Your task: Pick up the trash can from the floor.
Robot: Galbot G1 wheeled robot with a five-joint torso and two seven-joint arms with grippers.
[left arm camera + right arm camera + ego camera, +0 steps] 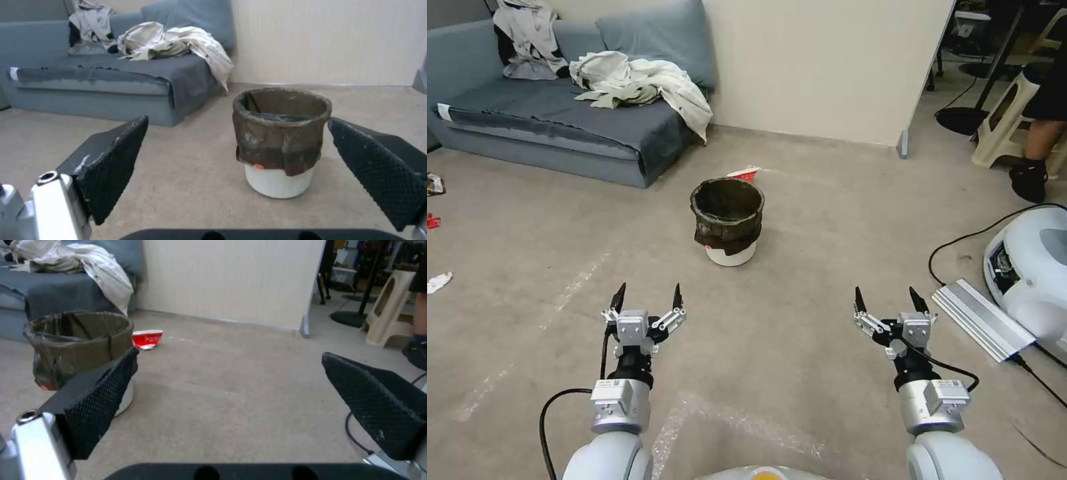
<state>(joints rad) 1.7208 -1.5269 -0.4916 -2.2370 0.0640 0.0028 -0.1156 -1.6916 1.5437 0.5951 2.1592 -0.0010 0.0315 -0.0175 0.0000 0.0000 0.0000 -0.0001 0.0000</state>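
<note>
Writing: the only lettering in sight is white print on a small red carton [147,338] lying on the floor [800,347] just behind the trash can; the characters are too blurred to read. The trash can [728,221] carries no legible label. Left gripper [648,298]: held out low in front of the robot over bare floor, fingers spread wide apart, nothing between them, touching nothing. In the left wrist view its two black textured pads [113,160] frame the trash can [280,140], which stands farther off, nearer one pad than the other, well clear of both. Right gripper [892,301]: level with the left one, on the robot's right, fingers likewise spread wide and empty. In the right wrist view the trash can [78,343] sits off to one side, partly hidden behind one pad [100,396], not between the fingers. Trash can: small round white bucket, upright on the beige-grey floor, ahead of the robot and roughly between the lines of the two arms, somewhat closer to the left arm's line. A dark brown-black bag lines it and folds over the rim, hanging crumpled down most of the outside wall, so only the lowest band of white plastic shows; a small orange-red spot sits at the bag's lower edge. Inside looks dark. A grey sofa [554,120] with pale cloth [640,83] heaped on it stands beyond, to the left.
</note>
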